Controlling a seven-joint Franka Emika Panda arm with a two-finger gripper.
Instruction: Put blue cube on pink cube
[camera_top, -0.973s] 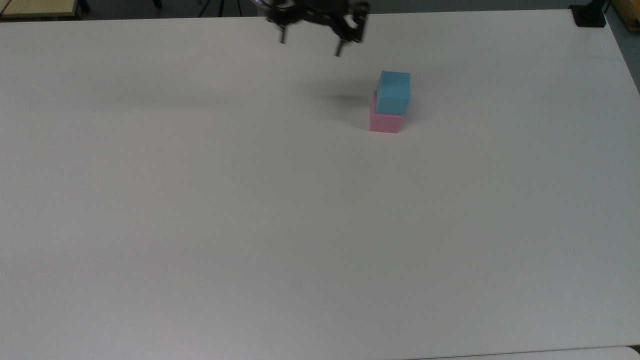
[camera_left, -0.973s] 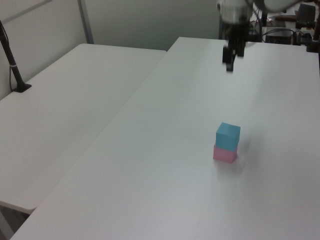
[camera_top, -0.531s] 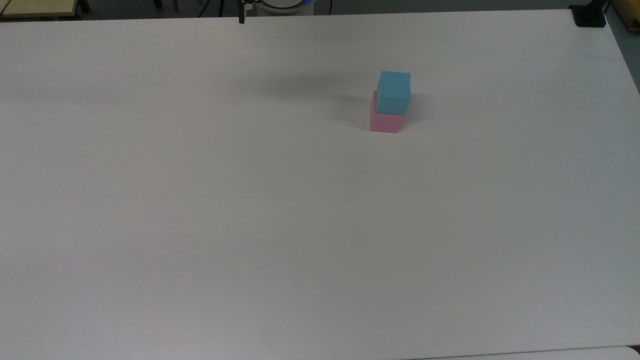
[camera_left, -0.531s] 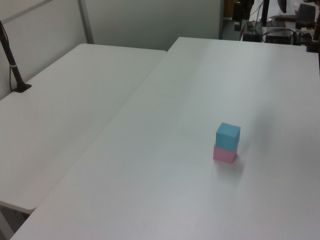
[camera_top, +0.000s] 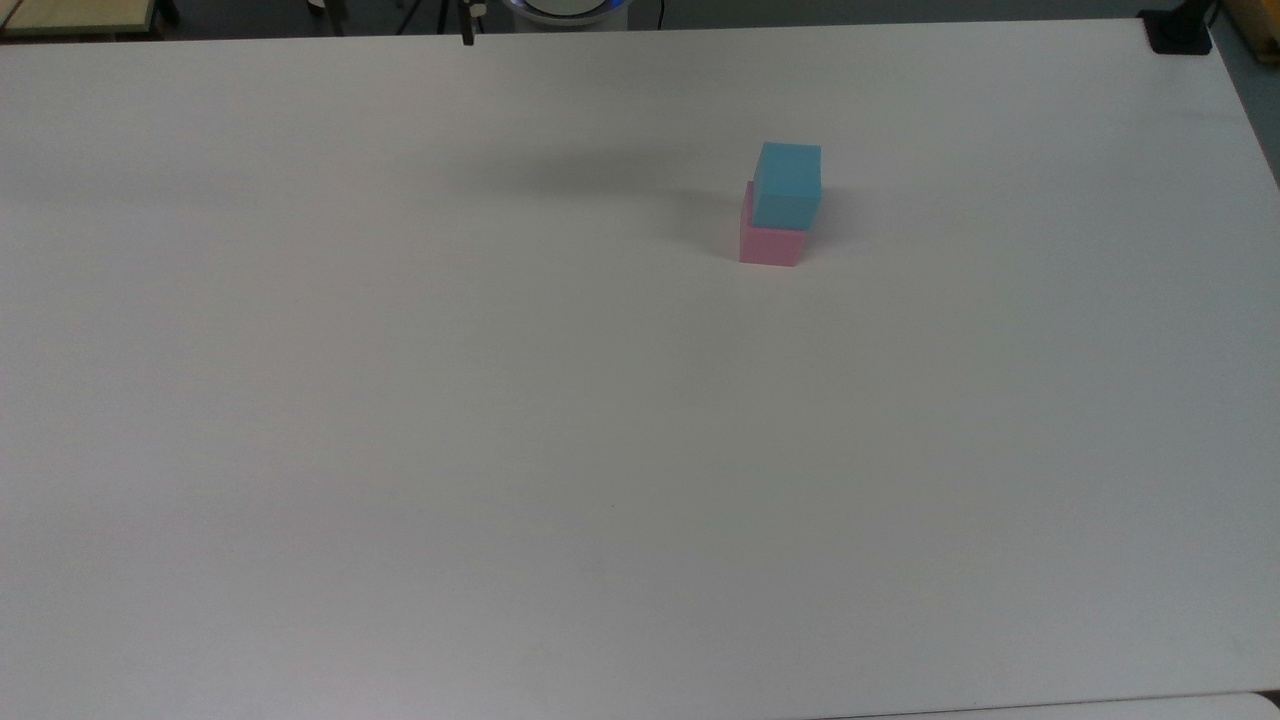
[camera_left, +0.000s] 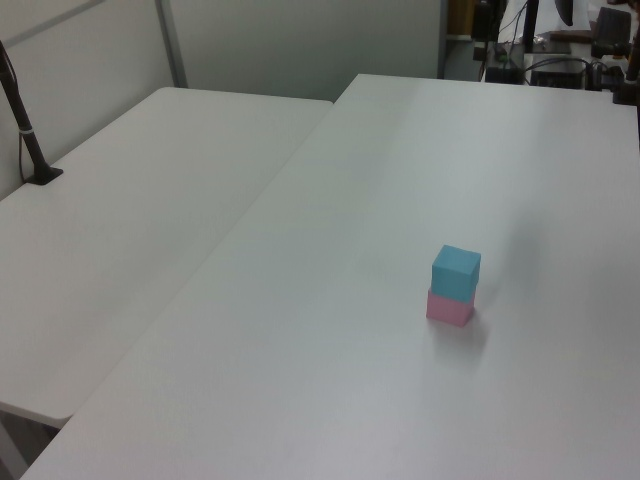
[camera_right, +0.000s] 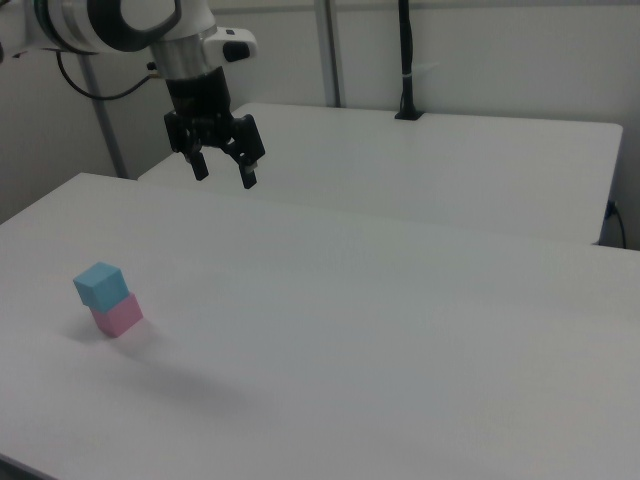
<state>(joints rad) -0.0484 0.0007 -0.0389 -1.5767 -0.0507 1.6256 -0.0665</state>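
Note:
The blue cube (camera_top: 788, 185) rests on top of the pink cube (camera_top: 770, 242), set slightly askew, on the white table (camera_top: 500, 400). The same stack stands in the left view, blue cube (camera_left: 456, 271) over pink cube (camera_left: 449, 307), and in the right view, blue cube (camera_right: 101, 284) over pink cube (camera_right: 117, 316). My gripper (camera_right: 224, 172) hangs high above the table in the right view, up and to the right of the stack, open with nothing between its fingers. In the top view one fingertip (camera_top: 467, 36) pokes in at the top edge.
A second white table (camera_left: 130, 220) adjoins on the left view's left. A black post (camera_left: 25, 130) stands on it, and a black clamp (camera_top: 1180, 30) sits at the top view's far right corner. Cables and equipment (camera_left: 560, 60) lie beyond the far edge.
My gripper rose and pulled away from above the table toward the top view's upper left, leaving the left view. The cube stack stayed still.

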